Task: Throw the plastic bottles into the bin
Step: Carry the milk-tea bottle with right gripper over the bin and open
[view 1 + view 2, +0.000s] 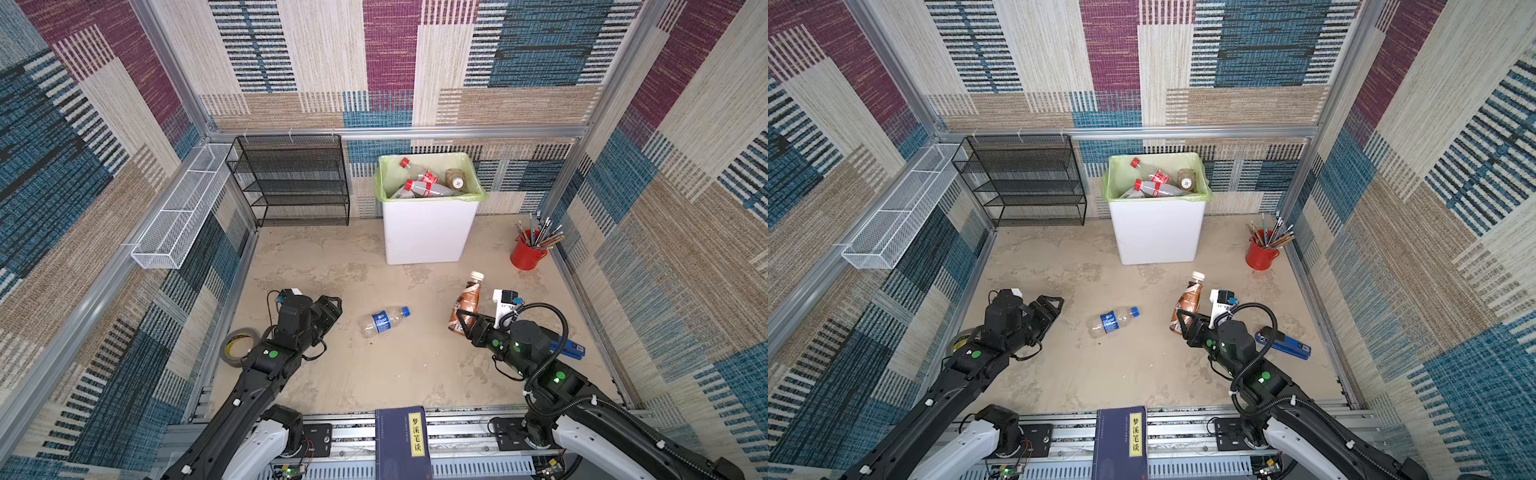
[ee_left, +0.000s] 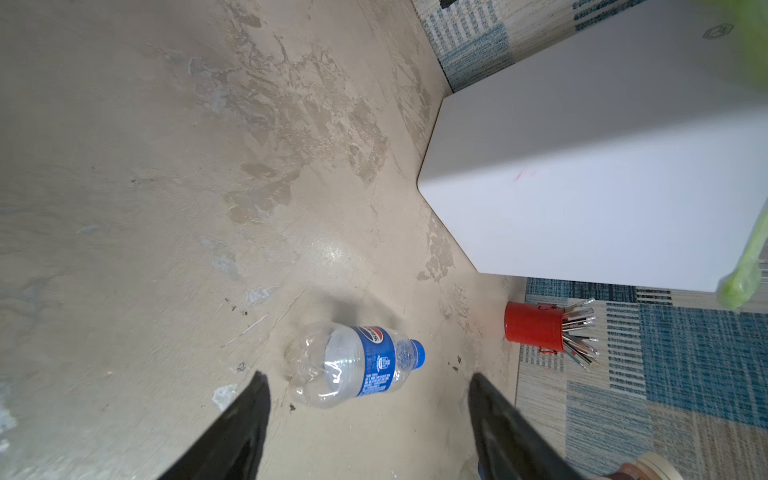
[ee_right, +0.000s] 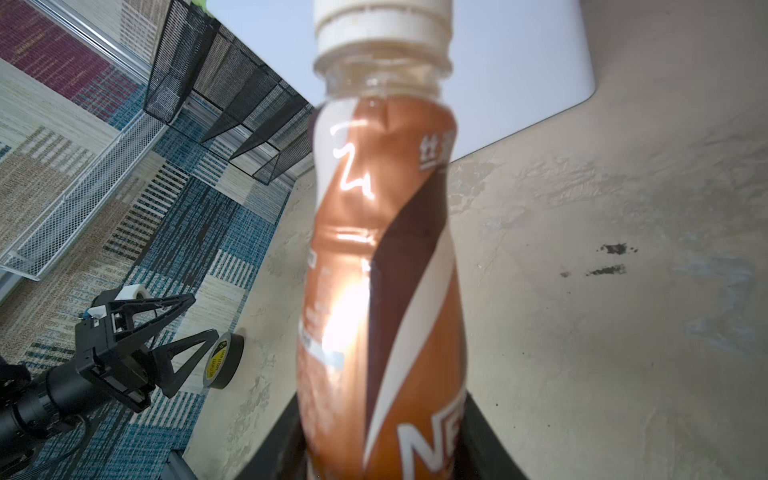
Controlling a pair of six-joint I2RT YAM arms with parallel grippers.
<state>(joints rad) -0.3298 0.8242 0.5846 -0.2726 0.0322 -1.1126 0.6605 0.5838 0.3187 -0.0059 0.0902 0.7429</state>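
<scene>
— Which arm has something?

— The right gripper [image 1: 465,323]. Its jaws are clenched round the lower part of a brown bottle [image 1: 468,300] with a white cap that points toward the bin [image 1: 424,232]. In the right wrist view the sleeve shows big white letters, "NE", then runs out of the picture. A few Chinese characters higher up are too blurred for me to read. I cannot tell whether its base touches the table [image 1: 332,257].

— And the other arm?

— The left gripper [image 1: 332,304] has its jaws released and holds nothing. Just ahead of it a clear bottle [image 2: 357,365] lies on its side on the table, between the two arms. It has a blue cap and a blue label with the Pepsi mark.

— What about the bin?

— It stands at the back, with a light green bag over its rim. Inside lie red-capped bottles [image 1: 420,187] with red labels I can't read, and a brownish one [image 1: 455,178] showing a QR code.

— Any other writing?

— A dark blue book [image 1: 401,444] at the near edge, with 梦溪笔谈 on a yellow strip. The tape roll [image 3: 224,359] carries a yellow label with print too small to read.
</scene>
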